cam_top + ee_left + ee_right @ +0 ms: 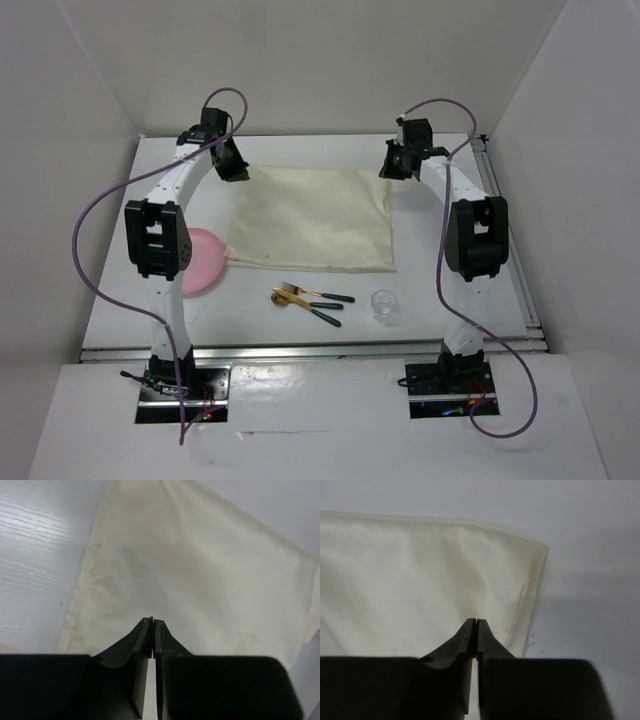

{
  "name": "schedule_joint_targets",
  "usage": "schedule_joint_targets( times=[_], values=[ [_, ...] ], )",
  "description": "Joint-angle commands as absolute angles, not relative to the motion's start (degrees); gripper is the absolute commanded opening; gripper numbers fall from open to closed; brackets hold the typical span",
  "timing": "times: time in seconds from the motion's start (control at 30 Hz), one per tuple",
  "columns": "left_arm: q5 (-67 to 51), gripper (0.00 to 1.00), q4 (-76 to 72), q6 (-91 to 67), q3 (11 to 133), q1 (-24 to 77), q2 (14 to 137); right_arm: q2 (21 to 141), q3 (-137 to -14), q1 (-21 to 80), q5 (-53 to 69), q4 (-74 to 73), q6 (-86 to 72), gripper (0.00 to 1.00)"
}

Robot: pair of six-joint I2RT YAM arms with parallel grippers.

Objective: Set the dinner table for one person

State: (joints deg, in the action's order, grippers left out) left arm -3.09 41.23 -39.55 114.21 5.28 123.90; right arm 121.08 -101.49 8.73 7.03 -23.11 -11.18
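**White tabletop, cloth down: the danger is in the corners**

The dinner table [240,322] fills the floor of a white-walled booth, with a metal rail [320,350] along its near edge. On its far half lies the cream cloth [312,218], spread nearly flat. I have the left gripper [237,172] over the cloth's far left corner and the right gripper [393,168] over the far right corner. Both have their fingers pressed together, and in the wrist views I see no fabric between them.

Nearer to me are the pink plate [205,262], half hidden behind the left arm [155,240], and the gold fork [315,294] and spoon [305,308] lying together. A clear glass [384,304] stands just beside them.

My worry is this: if an arm pulls back low, a closed tip may catch the hem and drag the cloth into wrinkles — or push it against the cutlery. The plate sits close to the left arm, so a wide swing could knock it. The glass looks light and easy to tip.
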Motion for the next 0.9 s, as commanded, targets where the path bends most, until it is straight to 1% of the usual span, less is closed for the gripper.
schedule_joint_targets(
  times=[0.0,0.1,0.2,0.27,0.3,0.4,0.63,0.7,0.8,0.87],
  values=[
    [-4.92,0.16,39.81,-37.27,113.83,5.80,123.66,115.67,-94.68,8.88,14.74,-20.66,-17.91,0.00],
    [-4.92,0.05,39.12,-37.27,109.17,6.42,122.97,112.24,-86.15,8.27,17.49,-16.72,-20.38,0.00],
    [-4.31,0.01,38.59,-36.74,105.92,6.42,122.96,113.55,-85.25,6.33,18.45,-16.18,-21.27,0.00],
    [-3.60,0.00,38.58,-36.74,105.13,6.42,122.96,115.30,-86.30,5.46,18.46,-15.65,-21.27,0.00],
    [-2.91,0.00,38.58,-36.74,105.12,6.42,122.96,118.10,-89.44,5.45,17.76,-17.91,-21.27,0.00],
    [-0.01,0.00,42.09,-36.21,105.91,6.42,125.15,123.99,-95.69,4.83,11.63,-24.14,-20.65,0.00],
    [0.00,0.00,42.89,-35.69,103.37,6.42,125.51,128.40,-99.22,3.69,7.04,-26.18,-19.60,0.00],
    [0.00,0.00,42.89,-35.07,103.36,6.42,124.80,128.41,-99.84,3.69,5.46,-27.68,-19.60,0.00],
    [1.14,0.00,43.42,-34.54,103.36,6.42,123.66,122.89,-94.85,5.00,0.46,-25.06,-19.60,0.00],
    [1.14,0.00,43.94,-34.54,103.89,6.42,122.44,118.49,-91.59,5.01,-0.53,-24.52,-19.60,0.00]
  ],
)
